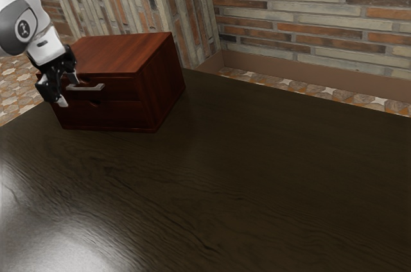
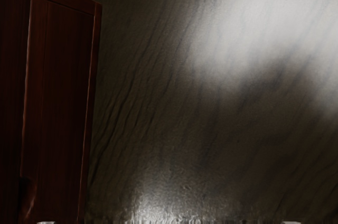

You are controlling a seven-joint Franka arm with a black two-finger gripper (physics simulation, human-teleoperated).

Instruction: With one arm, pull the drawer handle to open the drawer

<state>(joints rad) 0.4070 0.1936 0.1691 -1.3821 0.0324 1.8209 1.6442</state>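
Jaws spread wide, I'd say, standing at the front of a small reddish-brown wooden cabinet (image 1: 138,60) near the exterior view's left edge. One pale fingertip (image 1: 76,77) sits just above the near end of the grey drawer handle (image 1: 88,86) and the other hangs well below it, so the bar's end lies between them without being pinched. The white arm (image 1: 22,25) comes down to them from the upper left corner.

The handle is a slim horizontal bar standing off the upper drawer (image 1: 125,86). That drawer's front looks about level with the lower drawer (image 1: 119,110) beneath it; I see no gap telling that it is pulled out. The cabinet stands on a dark wood-grained bench (image 1: 244,176), close to its far left corner, with a brick wall (image 1: 308,15) behind and patterned floor tiles (image 1: 16,92) beyond the bench's edge.

From the hand's camera, a panel of the cabinet's dark red wood (image 2: 53,102) stands beside the bench top (image 2: 211,129), which carries a broad pale glare.
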